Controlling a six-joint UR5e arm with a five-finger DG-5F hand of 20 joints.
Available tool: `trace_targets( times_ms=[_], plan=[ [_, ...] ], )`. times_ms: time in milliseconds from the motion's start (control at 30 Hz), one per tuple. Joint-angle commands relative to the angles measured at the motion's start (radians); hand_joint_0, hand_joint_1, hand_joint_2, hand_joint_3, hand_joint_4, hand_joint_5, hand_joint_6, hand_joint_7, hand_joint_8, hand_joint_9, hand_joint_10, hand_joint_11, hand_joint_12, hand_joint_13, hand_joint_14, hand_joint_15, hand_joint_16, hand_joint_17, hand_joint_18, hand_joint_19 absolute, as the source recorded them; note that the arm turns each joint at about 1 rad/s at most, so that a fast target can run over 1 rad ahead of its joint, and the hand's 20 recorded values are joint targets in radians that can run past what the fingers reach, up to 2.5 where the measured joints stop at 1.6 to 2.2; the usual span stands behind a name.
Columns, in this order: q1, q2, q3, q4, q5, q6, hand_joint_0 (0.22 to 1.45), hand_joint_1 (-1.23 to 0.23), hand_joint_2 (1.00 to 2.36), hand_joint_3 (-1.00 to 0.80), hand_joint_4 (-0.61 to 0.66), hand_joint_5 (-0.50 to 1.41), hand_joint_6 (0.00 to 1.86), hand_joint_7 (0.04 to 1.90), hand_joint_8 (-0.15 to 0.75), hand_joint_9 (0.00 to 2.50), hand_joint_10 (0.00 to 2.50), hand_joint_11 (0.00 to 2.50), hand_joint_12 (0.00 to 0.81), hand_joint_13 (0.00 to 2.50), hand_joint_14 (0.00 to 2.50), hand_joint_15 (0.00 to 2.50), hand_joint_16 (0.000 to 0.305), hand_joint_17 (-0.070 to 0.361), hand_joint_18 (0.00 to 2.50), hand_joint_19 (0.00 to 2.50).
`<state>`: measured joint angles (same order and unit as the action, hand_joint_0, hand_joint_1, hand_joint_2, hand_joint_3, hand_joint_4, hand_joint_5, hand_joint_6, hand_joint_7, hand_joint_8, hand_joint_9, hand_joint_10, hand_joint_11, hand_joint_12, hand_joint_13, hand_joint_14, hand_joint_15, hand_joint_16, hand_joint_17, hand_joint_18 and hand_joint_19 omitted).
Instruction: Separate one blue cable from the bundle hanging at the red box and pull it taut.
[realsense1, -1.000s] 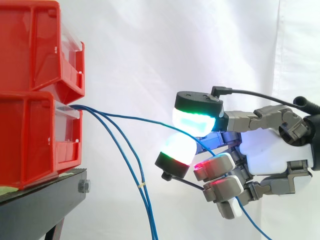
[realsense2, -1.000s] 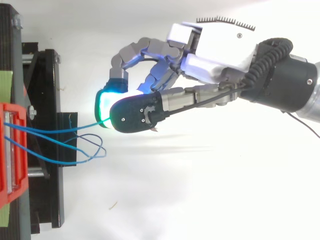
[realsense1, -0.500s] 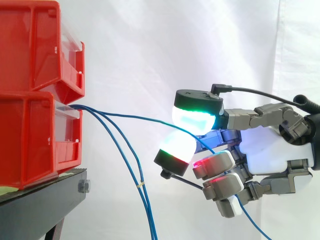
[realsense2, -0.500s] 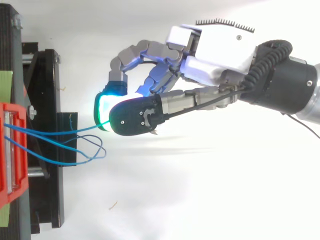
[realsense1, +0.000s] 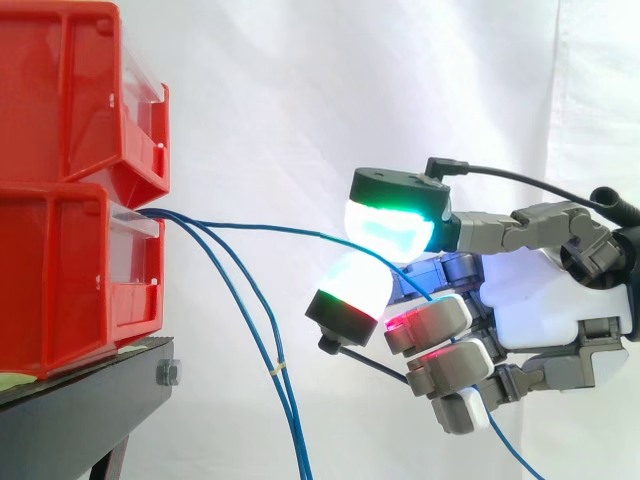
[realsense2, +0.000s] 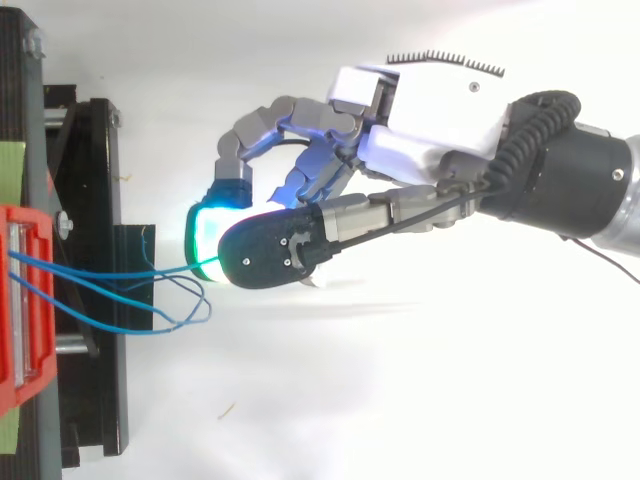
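The hand's (realsense1: 548, 300) fingers (realsense1: 392, 226) pinch one cable (realsense1: 280, 228), apart from the bundle (realsense1: 280, 371). Next, pull away from the box (realsense1: 70, 270) until taut.

Shows glossy red plastic bins (realsense1: 60, 270), a matt black metal stand (realsense1: 90, 395), a smooth blue cable (realsense1: 270, 227), a white cloth curtain (realsense1: 300, 100).

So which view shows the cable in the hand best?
Side view: the cable runs from the lower bin into the hand, between its pads, clear of the two hanging cables. The top view shows the cable leaving the bin, but the hand covers the pinch.
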<state>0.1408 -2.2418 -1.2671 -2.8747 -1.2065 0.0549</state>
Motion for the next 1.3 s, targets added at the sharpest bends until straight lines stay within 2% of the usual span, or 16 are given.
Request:
trace_targets(
  times_ms=[0,267,700,933,1267],
  plan=[
    [0.0,-0.001,0.0,0.0,-0.007,0.006,0.64,-0.72,1.01,-0.29,0.13,-0.24,0.87,0.94,0.251,1.03,0.18,1.45,0.32,1.2,0.02,1.38,0.047,0.105,0.97,0.97],
    [-0.001,-0.001,-0.001,0.0,-0.021,0.003,0.61,-0.71,1.01,-0.34,0.14,-0.24,0.86,0.95,0.254,1.03,0.11,1.5,0.327,1.19,0.02,1.38,0.047,0.105,0.97,0.99],
    [0.0,0.001,0.0,0.0,-0.021,-0.001,0.57,-0.71,1.0,-0.49,0.14,-0.24,0.85,0.96,0.264,1.04,0.06,1.51,0.333,1.19,0.02,1.38,0.048,0.108,0.96,0.98],
    [-0.001,0.001,0.0,0.0,-0.021,-0.001,0.56,-0.7,1.0,-0.5,0.15,-0.24,0.85,0.96,0.266,1.04,0.05,1.51,0.335,1.19,0.02,1.38,0.048,0.108,0.97,0.99],
    [0.0,0.001,0.0,0.0,-0.021,-0.001,0.63,-0.72,1.01,-0.29,0.1,-0.23,0.88,1.04,0.265,1.07,0.03,1.54,0.324,1.21,0.02,1.38,0.047,0.105,0.98,0.99]
  ],
)
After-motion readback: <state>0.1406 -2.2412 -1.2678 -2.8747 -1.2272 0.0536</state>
